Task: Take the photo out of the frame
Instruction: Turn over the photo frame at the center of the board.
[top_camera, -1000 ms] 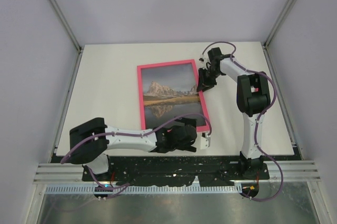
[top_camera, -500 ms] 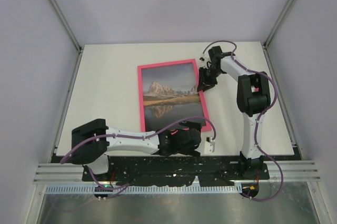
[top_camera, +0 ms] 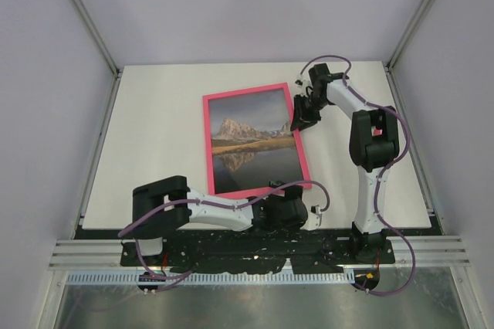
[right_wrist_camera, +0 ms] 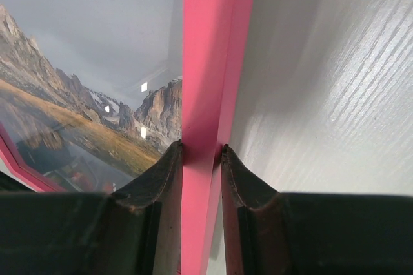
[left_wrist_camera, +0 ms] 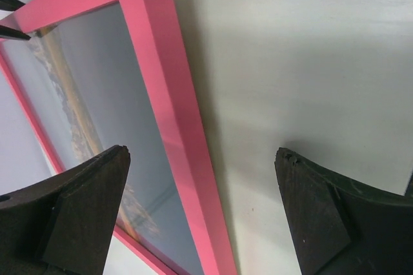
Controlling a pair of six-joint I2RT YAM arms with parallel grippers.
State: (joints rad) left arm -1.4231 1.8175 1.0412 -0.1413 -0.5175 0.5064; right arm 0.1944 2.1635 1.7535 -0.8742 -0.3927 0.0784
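Near the arms the left gripper (left_wrist_camera: 201, 153) gaped astride a corner of the frame (top_camera: 207, 144), which lay on the table (top_camera: 154, 128) with its right side lifted a little and the photo (top_camera: 251, 144) inside, and farther off the right gripper (right_wrist_camera: 201, 149) pinched its rail so thinly that it could slip.

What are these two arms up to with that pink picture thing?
The right gripper is pinching the right-hand edge of the frame, which is face up. The left gripper is wide open near the front corner, one finger on either side of the front edge, gripping nothing. The photo sits inside the frame, not yet taken out.
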